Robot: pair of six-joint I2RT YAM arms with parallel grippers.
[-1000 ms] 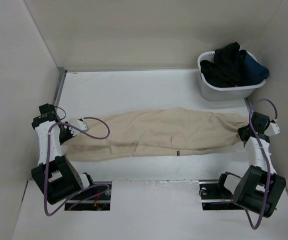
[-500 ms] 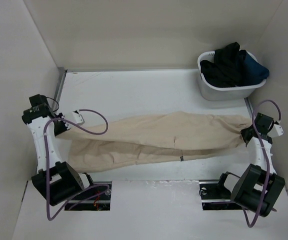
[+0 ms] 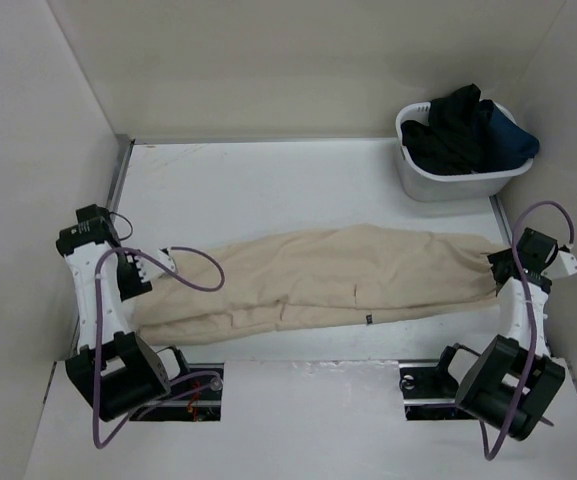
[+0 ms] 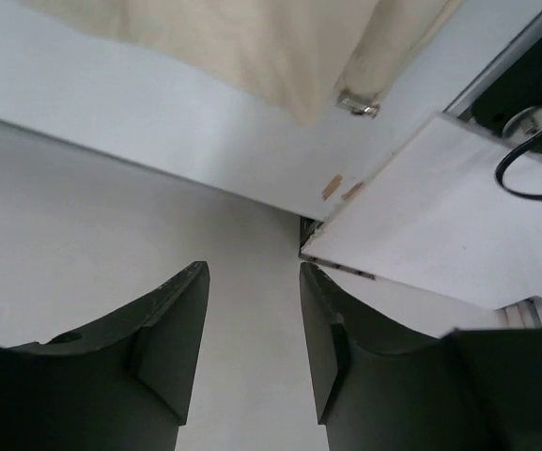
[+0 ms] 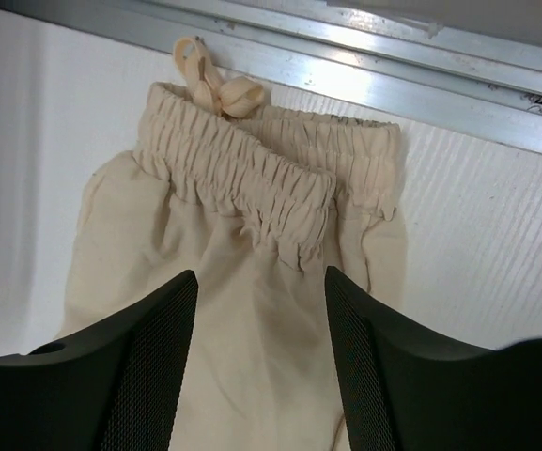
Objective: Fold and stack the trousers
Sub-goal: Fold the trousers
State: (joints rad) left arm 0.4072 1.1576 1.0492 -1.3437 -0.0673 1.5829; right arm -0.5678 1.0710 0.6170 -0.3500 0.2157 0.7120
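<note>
Both stand spread and empty: our left gripper (image 4: 252, 282) and right gripper (image 5: 261, 277) flank the trousers (image 3: 318, 275), stretched out lengthwise; we judge cross-folds and stacking not yet done.

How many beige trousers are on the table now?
1: the trousers lie stretched across the near half of the table. The basket at far right holds dark clothes; others may be hidden inside.

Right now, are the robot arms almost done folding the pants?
Not yet. The trousers lie stretched out long and flat on the table, seemingly leg on leg. Nothing is in hand: the left gripper is open near the leg ends, the right gripper open over the waistband. Folding them short and stacking remain.
</note>
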